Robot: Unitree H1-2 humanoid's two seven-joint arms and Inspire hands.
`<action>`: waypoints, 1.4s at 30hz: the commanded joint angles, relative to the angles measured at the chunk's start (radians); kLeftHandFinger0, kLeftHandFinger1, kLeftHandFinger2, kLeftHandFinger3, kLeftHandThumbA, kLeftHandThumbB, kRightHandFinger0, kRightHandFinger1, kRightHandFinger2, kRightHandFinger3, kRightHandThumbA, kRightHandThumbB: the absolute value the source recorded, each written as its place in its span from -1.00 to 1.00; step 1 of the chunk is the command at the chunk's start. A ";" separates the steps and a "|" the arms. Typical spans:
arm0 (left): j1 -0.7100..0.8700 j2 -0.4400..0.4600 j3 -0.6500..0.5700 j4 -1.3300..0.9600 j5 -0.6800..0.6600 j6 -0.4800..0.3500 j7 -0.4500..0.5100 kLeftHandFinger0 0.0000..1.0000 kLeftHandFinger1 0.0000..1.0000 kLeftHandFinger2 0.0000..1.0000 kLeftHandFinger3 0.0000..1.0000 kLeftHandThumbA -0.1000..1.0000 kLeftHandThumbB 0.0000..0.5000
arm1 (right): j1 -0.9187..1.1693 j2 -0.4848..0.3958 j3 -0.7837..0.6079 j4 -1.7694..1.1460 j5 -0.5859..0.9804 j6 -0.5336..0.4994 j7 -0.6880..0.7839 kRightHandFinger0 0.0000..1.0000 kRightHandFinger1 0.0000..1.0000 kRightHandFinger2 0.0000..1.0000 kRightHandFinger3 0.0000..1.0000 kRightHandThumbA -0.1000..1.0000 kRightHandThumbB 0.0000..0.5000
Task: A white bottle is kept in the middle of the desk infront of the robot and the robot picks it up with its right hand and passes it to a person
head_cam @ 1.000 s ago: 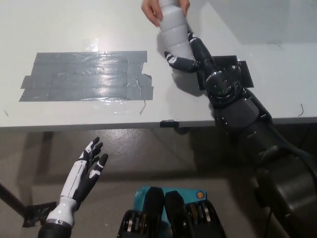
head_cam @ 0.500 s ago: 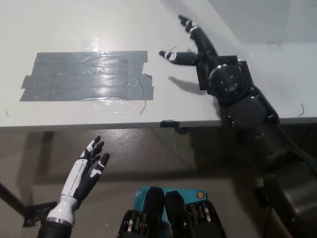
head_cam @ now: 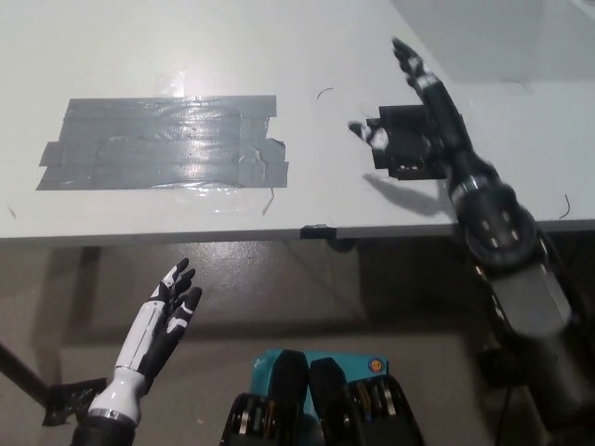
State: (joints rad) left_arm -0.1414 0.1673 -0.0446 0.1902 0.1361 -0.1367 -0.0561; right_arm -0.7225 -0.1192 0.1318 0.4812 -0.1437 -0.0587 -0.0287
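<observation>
Desk [head_cam: 167, 46] fills the upper part of the head view, pale grey, its front edge running across the middle of the picture. A broad patch of grey tape [head_cam: 163, 141] is stuck flat on the desk, and everything else is placed from it here.

To the right of the tape, well apart from it, a small black plate [head_cam: 402, 149] lies on the desk top. The black right hand [head_cam: 416, 110] is over that plate and just beyond it, fingers spread wide and holding nothing; one finger points toward the far side of the desk, another sticks out toward the tape. Its black arm runs from the hand down to the picture's bottom right, crossing the desk's front edge.

Below the tape and off the desk, over the brown floor [head_cam: 307, 297], the white left hand [head_cam: 169, 311] rests with its fingers apart and empty, pointing up toward the desk edge.

The white bottle is nowhere in this view: not on the desk, not in either hand. A thin dark wire lies on the desk far right of the tape, near the edge.
</observation>
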 commanded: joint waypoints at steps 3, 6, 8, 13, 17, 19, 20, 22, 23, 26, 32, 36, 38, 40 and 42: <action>-0.083 0.010 0.010 0.002 -0.010 -0.033 0.001 0.99 1.00 1.00 1.00 0.77 -0.69 | 0.285 -0.126 -0.053 -0.854 0.093 0.119 0.111 1.00 1.00 1.00 1.00 0.73 0.84; -0.082 0.010 0.011 0.013 -0.013 -0.040 0.002 0.99 1.00 1.00 1.00 0.78 -0.64 | 0.347 -0.128 -0.048 -0.890 0.101 0.096 0.111 1.00 1.00 1.00 1.00 0.72 0.71; -0.076 0.007 0.013 0.016 -0.018 -0.040 0.003 1.00 1.00 1.00 1.00 0.75 -0.64 | 0.415 -0.118 -0.041 -0.889 0.103 0.055 0.101 1.00 1.00 1.00 1.00 0.70 0.65; -0.061 0.001 0.010 0.011 -0.010 -0.037 0.008 1.00 1.00 1.00 1.00 0.73 -0.66 | 0.509 -0.097 -0.026 -0.809 0.117 -0.003 0.096 1.00 1.00 1.00 1.00 0.73 0.54; -0.052 0.001 0.011 0.016 -0.017 -0.046 0.006 1.00 1.00 1.00 1.00 0.72 -0.70 | 0.544 -0.074 -0.020 -0.676 0.102 -0.031 0.083 1.00 1.00 1.00 1.00 0.69 0.54; -0.048 0.000 0.011 0.020 -0.018 -0.053 0.005 1.00 1.00 1.00 1.00 0.72 -0.70 | 0.548 -0.069 -0.022 -0.625 0.104 -0.049 0.086 1.00 1.00 1.00 1.00 0.68 0.50; -0.040 -0.001 0.008 0.015 -0.013 -0.050 0.006 1.00 1.00 1.00 1.00 0.72 -0.71 | 0.557 -0.065 -0.022 -0.597 0.102 -0.057 0.085 1.00 1.00 1.00 1.00 0.67 0.43; -0.035 -0.002 0.007 0.013 -0.010 -0.046 0.008 1.00 1.00 1.00 1.00 0.75 -0.70 | 0.554 -0.058 -0.021 -0.518 0.106 -0.075 0.087 1.00 1.00 1.00 1.00 0.65 0.40; -0.031 -0.005 0.009 0.013 -0.014 -0.047 0.010 1.00 1.00 1.00 1.00 0.75 -0.69 | 0.550 -0.058 -0.020 -0.475 0.106 -0.094 0.090 1.00 1.00 1.00 1.00 0.65 0.40; -0.027 -0.005 0.008 0.016 -0.011 -0.053 0.011 1.00 1.00 1.00 1.00 0.76 -0.69 | 0.540 -0.053 -0.020 -0.398 0.104 -0.125 0.092 1.00 1.00 1.00 1.00 0.58 0.37; -0.024 -0.003 0.007 0.015 -0.010 -0.052 0.008 1.00 1.00 1.00 1.00 0.78 -0.70 | 0.539 -0.049 -0.017 -0.312 0.102 -0.155 0.098 1.00 1.00 1.00 1.00 0.62 0.43; -0.012 -0.006 0.008 0.008 -0.011 -0.050 0.011 1.00 1.00 1.00 1.00 0.73 -0.65 | 0.547 -0.049 -0.009 -0.284 0.095 -0.175 0.110 1.00 1.00 1.00 1.00 0.61 0.30; -0.008 -0.006 0.007 0.005 -0.007 -0.046 0.011 1.00 1.00 1.00 1.00 0.73 -0.65 | 0.553 -0.048 -0.009 -0.284 0.096 -0.177 0.113 1.00 1.00 1.00 1.00 0.57 0.28; -0.007 -0.006 0.007 0.002 -0.011 -0.045 0.008 1.00 1.00 1.00 1.00 0.73 -0.63 | 0.555 -0.047 -0.009 -0.280 0.098 -0.180 0.116 1.00 1.00 1.00 1.00 0.56 0.28; -0.005 -0.007 0.009 0.000 -0.020 -0.047 0.005 1.00 1.00 1.00 1.00 0.72 -0.62 | 0.556 -0.047 -0.008 -0.278 0.095 -0.183 0.117 1.00 1.00 1.00 1.00 0.57 0.27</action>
State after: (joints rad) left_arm -0.1506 0.1638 -0.0420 0.2175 0.1321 -0.1475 -0.0555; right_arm -0.1589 -0.1716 0.1256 0.2089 -0.0581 -0.1702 0.0676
